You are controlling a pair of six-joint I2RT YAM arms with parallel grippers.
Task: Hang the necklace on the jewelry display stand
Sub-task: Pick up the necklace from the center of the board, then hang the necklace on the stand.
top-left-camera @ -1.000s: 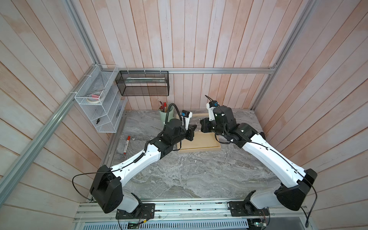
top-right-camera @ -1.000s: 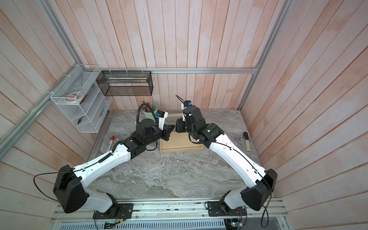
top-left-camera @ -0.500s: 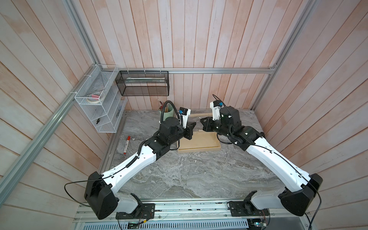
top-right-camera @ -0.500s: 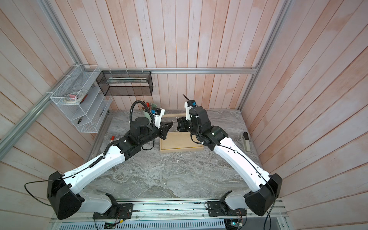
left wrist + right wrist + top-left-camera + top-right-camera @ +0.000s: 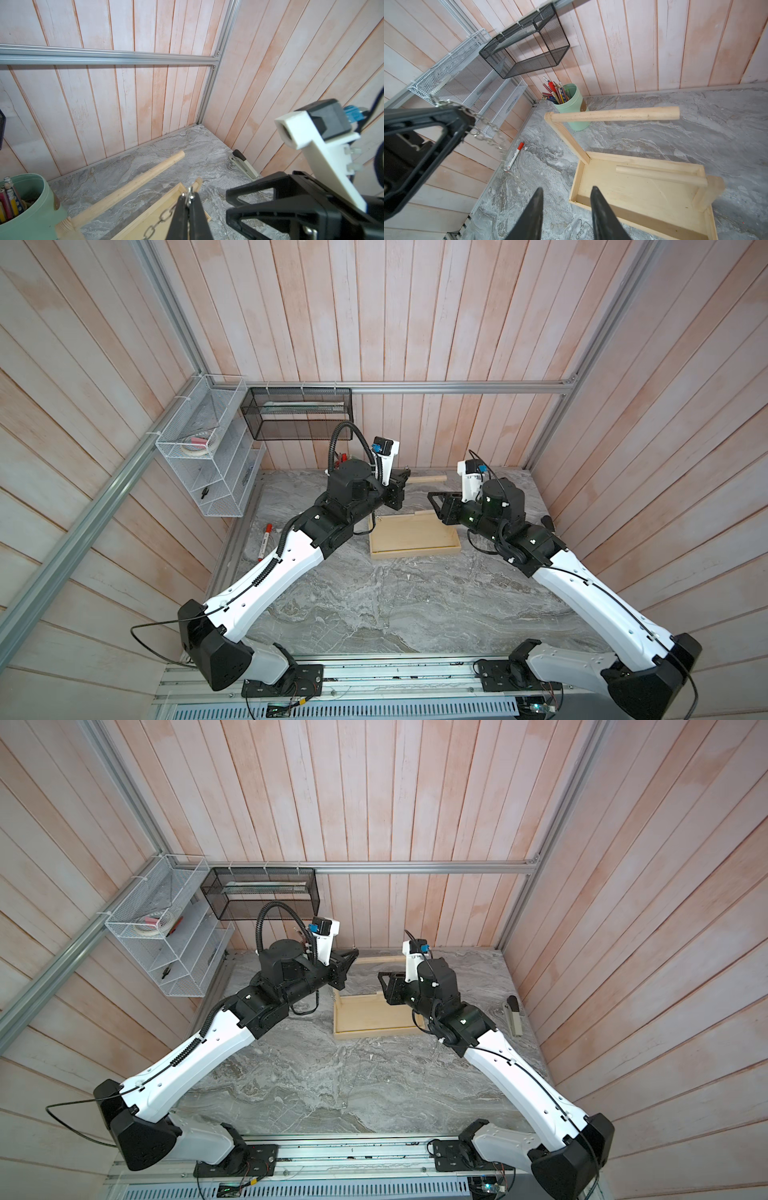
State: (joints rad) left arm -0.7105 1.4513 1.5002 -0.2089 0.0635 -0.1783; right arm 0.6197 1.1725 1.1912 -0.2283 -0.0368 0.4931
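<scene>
- We see the left gripper [image 5: 189, 196] pinched tight on the necklace [image 5: 160, 218], with a metal end poking out at its tips.
- In the right wrist view the necklace [image 5: 492, 141] drapes off that gripper and hangs free. It is off to the post side of the stand [image 5: 633, 187] and touches neither bar.
- The right gripper [image 5: 566, 192] stands moderately open, with a clear gap between its fingers and nothing in it.
- 1 second ago the 2 grippers almost touched above the stand's post end. Now, in both top views, the left gripper [image 5: 401, 485] and right gripper [image 5: 432, 497] are apart, and the right one has drawn back toward its own side.
- The left arm now covers most of the cup [image 5: 575, 108] in both top views.
- The stand [image 5: 415, 539] sits where it was on the table [image 5: 395, 605].
</scene>
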